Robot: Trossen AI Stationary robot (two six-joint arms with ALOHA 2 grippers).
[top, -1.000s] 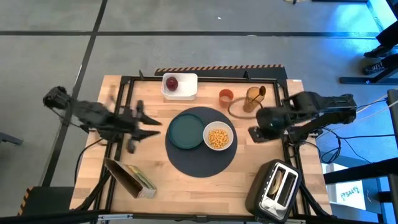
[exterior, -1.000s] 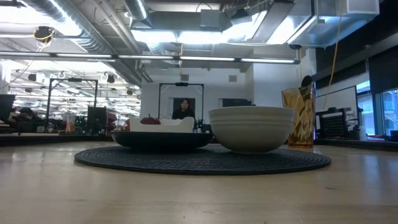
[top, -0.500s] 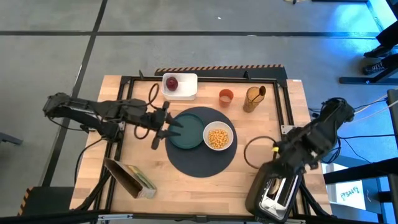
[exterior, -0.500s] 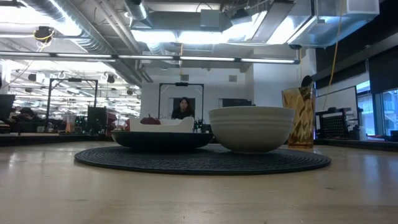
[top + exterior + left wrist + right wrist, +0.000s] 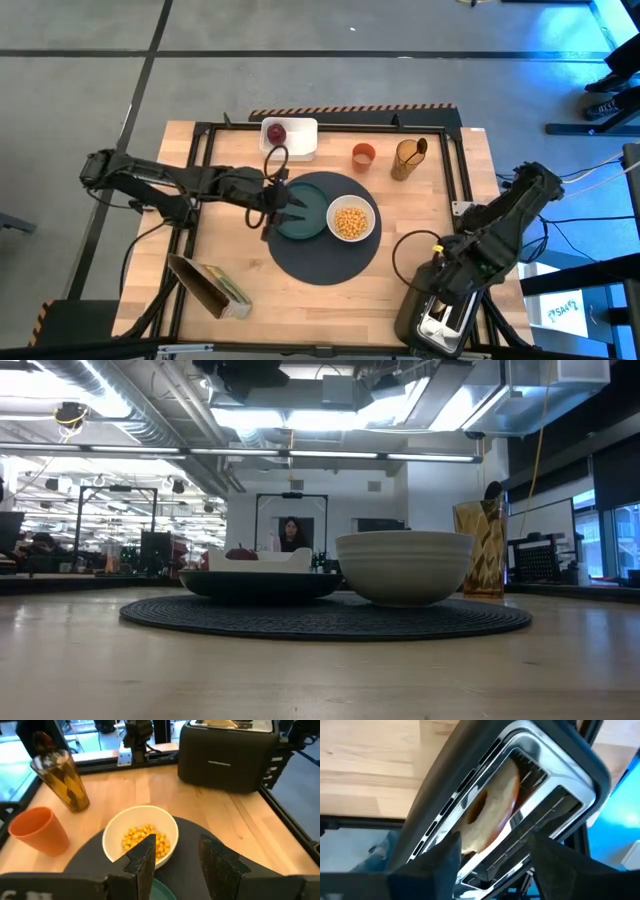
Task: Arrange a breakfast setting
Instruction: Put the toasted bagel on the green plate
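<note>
Two dark jointed arms, seemingly black-cabled.

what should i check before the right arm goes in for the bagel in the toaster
1. Right gripper open above the slot: ok.
2. Bagel standing in the toaster, reachable from above: ok.
3. Fingers straddle the bagel: cannot tell, they sit near one end.
4. Teal plate free to receive it: not ok, left gripper hovers over it.
5. White bowl with cereal sits on the mat, clear of the path: ok.
</note>
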